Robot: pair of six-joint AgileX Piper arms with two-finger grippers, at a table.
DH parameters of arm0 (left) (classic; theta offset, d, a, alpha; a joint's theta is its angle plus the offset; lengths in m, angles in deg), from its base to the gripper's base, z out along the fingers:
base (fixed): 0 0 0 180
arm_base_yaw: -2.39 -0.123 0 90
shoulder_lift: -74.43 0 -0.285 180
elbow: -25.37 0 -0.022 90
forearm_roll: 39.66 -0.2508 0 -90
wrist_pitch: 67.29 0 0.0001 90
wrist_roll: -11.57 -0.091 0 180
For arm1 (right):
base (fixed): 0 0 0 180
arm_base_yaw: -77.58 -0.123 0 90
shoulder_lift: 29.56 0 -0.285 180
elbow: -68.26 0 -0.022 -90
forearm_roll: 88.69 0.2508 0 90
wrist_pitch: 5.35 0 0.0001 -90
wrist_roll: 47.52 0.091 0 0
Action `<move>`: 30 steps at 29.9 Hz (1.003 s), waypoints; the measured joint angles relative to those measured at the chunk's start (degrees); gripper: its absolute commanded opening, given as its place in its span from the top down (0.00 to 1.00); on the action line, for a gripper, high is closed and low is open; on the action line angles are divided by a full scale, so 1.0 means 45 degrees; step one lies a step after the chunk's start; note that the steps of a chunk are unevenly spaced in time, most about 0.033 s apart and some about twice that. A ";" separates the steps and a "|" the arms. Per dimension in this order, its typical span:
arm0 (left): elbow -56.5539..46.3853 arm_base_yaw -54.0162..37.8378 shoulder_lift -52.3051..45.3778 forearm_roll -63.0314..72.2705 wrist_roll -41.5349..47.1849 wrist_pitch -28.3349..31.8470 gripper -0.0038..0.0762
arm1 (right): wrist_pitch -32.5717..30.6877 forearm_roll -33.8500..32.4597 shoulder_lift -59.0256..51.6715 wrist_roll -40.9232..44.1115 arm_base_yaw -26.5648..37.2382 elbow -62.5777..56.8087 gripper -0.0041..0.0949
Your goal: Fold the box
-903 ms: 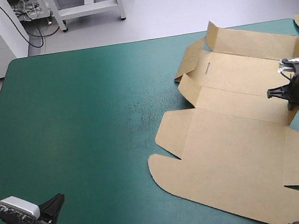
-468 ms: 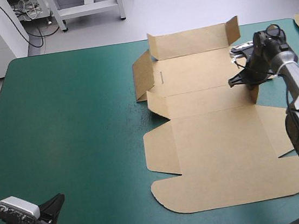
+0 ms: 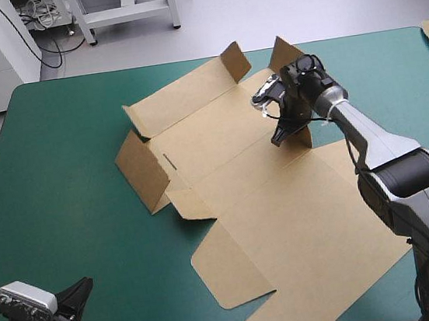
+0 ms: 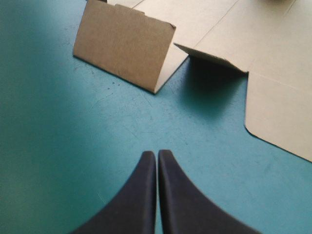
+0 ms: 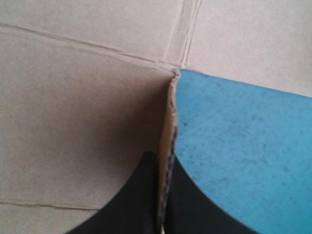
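Teal-green table [image 3: 64, 147] open left of box [image 3: 218, 129]; right tool [image 5: 164, 163] clamps box flap edge; left tool [image 4: 157, 156] closed.

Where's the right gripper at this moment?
In the high view, the right black fin-fingered gripper is right of the teal-green table's centre, shut on an upright flap of the brown cardboard box.

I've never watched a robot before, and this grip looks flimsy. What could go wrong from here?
The right gripper pinches only the thin edge of one raised flap of the box, so the board may slip out or crease. The left gripper sits shut, well clear, so nothing pins the sheet; it might slide, not fold.
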 measured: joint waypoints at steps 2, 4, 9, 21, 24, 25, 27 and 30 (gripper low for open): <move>0.0000 0.0000 0.0000 0.0011 0.0000 0.0000 0.96 | 0.0000 -0.0075 0.0000 -0.0579 -0.0474 0.0002 0.98; 0.0000 0.0000 0.0000 0.0027 0.0000 0.0000 0.96 | 0.0000 -0.0088 0.0000 -0.1081 -0.0911 0.0013 0.98; 0.0000 0.0000 0.0000 0.0091 0.0000 0.0000 0.96 | 0.0000 -0.0124 0.0000 -0.2791 -0.2085 0.0028 0.98; 0.0000 0.0000 0.0000 0.0103 0.0000 0.0000 0.96 | 0.0474 -0.0283 0.0000 -0.6327 -0.4392 0.0068 0.98; 0.0000 0.0000 0.0000 0.0284 0.0000 0.0000 0.96 | 0.0752 -0.0105 0.0000 -0.6853 -0.4683 0.0068 0.98; 0.0000 0.0000 0.0000 0.0350 0.0000 0.0000 0.96 | 0.0767 -0.0004 0.0000 -0.6968 -0.4714 0.0068 0.98; 0.0000 0.0000 0.0000 0.0514 0.0000 0.0004 0.96 | 0.0772 0.0358 0.0000 -0.7249 -0.4751 0.0068 0.98; -0.0021 0.0000 0.0000 0.0676 0.0000 0.0136 0.96 | 0.0784 0.0538 0.0000 -0.7475 -0.4765 0.0068 0.98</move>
